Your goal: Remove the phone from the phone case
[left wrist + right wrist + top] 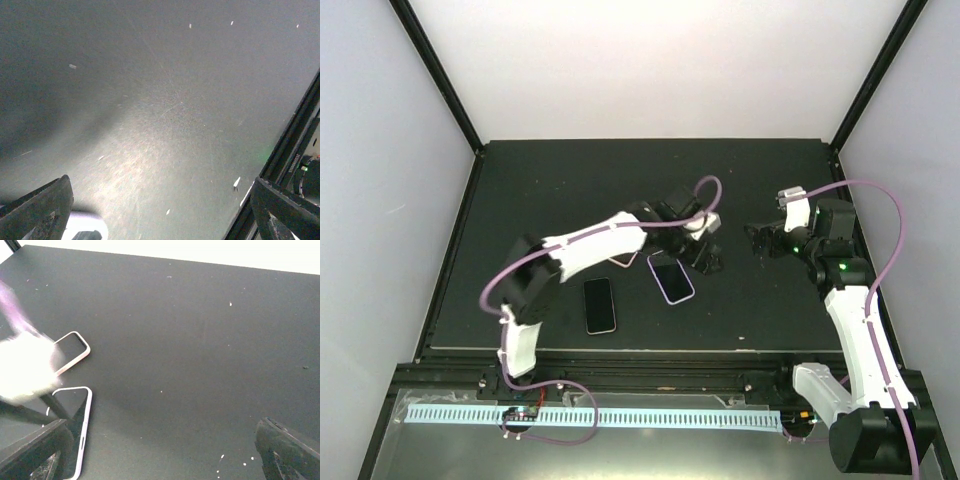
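L end effector (708, 260) sits mid-surface, fingers spread wide and released, nothing btwn them. Lilac-rimmed phone (670, 278) lies flat just beside it, on its left/near side, apart from the fingers as far as top view shows. In L wrist view only a pale corner shows at the bottom edge by the L finger (37, 212). Can't tell if it's touched.

Pink-rimmed phone (625, 259) lies flat further left, partly under the L arm (585, 245), near the lilac one but not touching. Third phone (600, 305) lies flat, closer to the near edge, apart from both. Can't tell which of the 3 is cased vs bare.

R end effector (758, 241) hangs to the right of the L one, a gap btwn them, also released w/ fingers wide and holding nothing. In R wrist view the lilac and pink rims lie at far left, well apart from the R finger (287, 450).

Surface (570, 180): a broad bare stretch runs from both end effectors to the rear edge. R arm is near the right edge rail (848, 200). The 3 phones cluster centre-left, well in from the rear and side edges.
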